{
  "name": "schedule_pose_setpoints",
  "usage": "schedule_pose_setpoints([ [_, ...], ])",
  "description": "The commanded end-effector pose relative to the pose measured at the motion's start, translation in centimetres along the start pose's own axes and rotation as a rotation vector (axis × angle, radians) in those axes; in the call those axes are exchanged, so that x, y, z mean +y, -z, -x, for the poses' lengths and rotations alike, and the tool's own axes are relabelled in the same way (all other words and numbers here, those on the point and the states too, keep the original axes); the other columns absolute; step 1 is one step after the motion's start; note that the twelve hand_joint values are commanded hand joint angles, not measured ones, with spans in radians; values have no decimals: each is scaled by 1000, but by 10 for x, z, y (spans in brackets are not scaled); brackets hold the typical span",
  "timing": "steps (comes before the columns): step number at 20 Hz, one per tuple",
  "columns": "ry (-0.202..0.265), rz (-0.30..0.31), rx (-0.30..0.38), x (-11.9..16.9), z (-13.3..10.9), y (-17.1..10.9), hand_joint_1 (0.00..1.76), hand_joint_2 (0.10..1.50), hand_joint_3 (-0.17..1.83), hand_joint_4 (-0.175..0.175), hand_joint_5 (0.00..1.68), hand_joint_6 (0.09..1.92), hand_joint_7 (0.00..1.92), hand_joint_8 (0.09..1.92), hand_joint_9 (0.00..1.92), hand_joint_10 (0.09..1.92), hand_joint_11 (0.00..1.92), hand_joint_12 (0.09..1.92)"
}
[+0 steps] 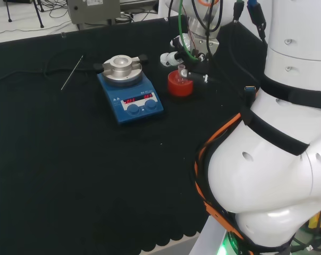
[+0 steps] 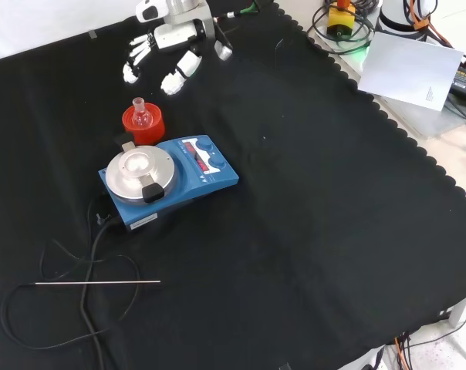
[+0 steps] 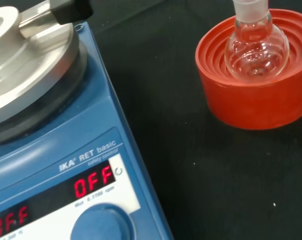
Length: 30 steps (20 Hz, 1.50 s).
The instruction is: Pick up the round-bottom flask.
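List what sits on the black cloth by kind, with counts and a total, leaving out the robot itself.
Round-bottom flask: 1
Red ribbed stand under it: 1
Blue stirrer plate: 1
Thin metal rod: 1
Black cable: 1
Total: 5

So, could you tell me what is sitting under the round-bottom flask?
A red ribbed stand cradles the round-bottom flask in its hollow. The stand's floor beneath the bulb is covered.
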State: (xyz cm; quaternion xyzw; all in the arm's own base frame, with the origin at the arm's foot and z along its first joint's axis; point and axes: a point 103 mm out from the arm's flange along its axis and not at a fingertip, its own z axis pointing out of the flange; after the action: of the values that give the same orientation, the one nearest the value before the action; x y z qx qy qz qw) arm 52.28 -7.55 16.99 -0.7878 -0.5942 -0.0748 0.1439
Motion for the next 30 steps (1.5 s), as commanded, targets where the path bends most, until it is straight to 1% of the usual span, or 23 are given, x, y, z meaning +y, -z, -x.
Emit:
schedule_pose_setpoints([
  [1,-26,28,26,8,13,-13,701,1028,-175,-70,491,87,160,626,344,691,0,1335],
  [5,-42,33,28,11,23,-21,740,1003,-175,-69,497,87,154,627,335,693,0,1320],
  [8,-64,23,22,15,30,-28,758,998,-175,-69,508,87,153,628,333,695,0,1317],
  [11,-74,14,25,19,35,-33,761,998,-175,-69,513,87,152,628,333,696,0,1317],
  [15,-83,2,41,24,42,-41,756,996,-175,-69,515,87,152,629,332,697,0,1323],
  [18,-79,1,45,28,44,-46,742,992,-175,-69,515,87,153,629,332,698,0,1327],
  [22,-83,5,73,31,48,-51,728,990,-175,-69,515,87,152,630,333,700,0,1337],
  [25,-94,18,112,30,50,-55,725,988,-175,-70,518,87,153,631,337,703,0,1341],
  [30,-97,19,123,31,52,-62,729,989,-175,-74,540,87,175,641,355,708,0,1363],
])
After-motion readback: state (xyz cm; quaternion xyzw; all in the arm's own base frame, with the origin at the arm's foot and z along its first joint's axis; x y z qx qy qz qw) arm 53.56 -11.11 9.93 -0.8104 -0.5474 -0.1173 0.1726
